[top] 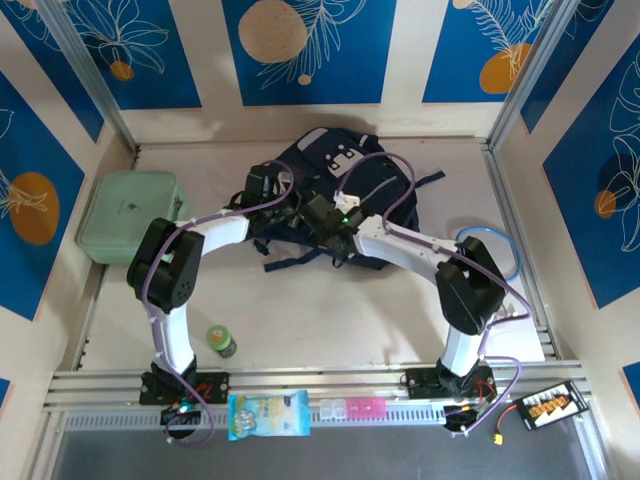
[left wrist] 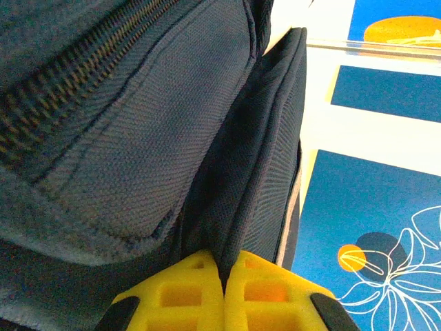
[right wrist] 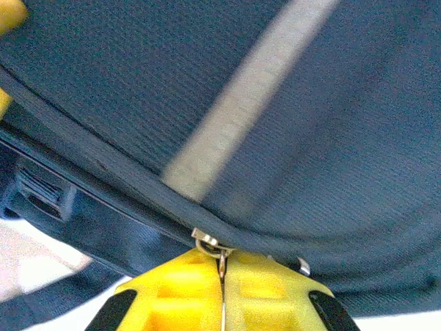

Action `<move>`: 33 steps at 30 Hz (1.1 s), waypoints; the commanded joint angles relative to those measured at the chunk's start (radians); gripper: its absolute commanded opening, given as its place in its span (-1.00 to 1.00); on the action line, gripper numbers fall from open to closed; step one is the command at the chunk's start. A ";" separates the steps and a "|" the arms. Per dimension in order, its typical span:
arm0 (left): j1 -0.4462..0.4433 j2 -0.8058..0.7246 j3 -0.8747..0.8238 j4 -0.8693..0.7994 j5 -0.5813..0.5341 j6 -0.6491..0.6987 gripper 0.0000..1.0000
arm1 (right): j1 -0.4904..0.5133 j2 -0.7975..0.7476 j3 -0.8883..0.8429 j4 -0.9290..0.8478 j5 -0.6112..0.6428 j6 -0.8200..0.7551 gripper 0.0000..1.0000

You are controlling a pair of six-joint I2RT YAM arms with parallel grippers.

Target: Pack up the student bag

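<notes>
The student bag [top: 370, 185], a dark navy backpack with a white patch, lies at the back middle of the table. Both arms reach over its near left side. My left gripper [top: 292, 207] is shut on a fold of the bag's navy fabric [left wrist: 234, 207], pinched between its yellow fingertips [left wrist: 193, 289]. Just right of it, my right gripper [top: 322, 212] is shut on the bag's small metal zip pull [right wrist: 220, 254], which sticks up between the yellow pads [right wrist: 269, 289] at the zip seam. A grey stripe [right wrist: 241, 103] crosses the fabric above.
A mint green zip case [top: 135, 215] lies at the left wall. A green bottle [top: 221, 341] stands near the left base. On the front rail lie a blue-white packet [top: 268, 414] and a pink pill box [top: 350, 408]. A blue cable loop [top: 495, 250] sits at the right.
</notes>
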 commanded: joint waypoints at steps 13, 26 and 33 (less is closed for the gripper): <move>0.037 -0.029 0.008 -0.016 0.001 0.099 -1.00 | -0.112 -0.233 -0.164 -0.120 -0.040 -0.165 -0.91; 0.058 -0.026 0.055 -0.155 0.046 0.245 -0.78 | -0.303 -0.170 -0.178 0.081 -0.374 -0.434 -0.89; 0.106 -0.182 -0.004 -0.341 -0.017 0.448 0.01 | -0.196 -0.098 -0.071 0.139 -0.493 -0.519 -1.00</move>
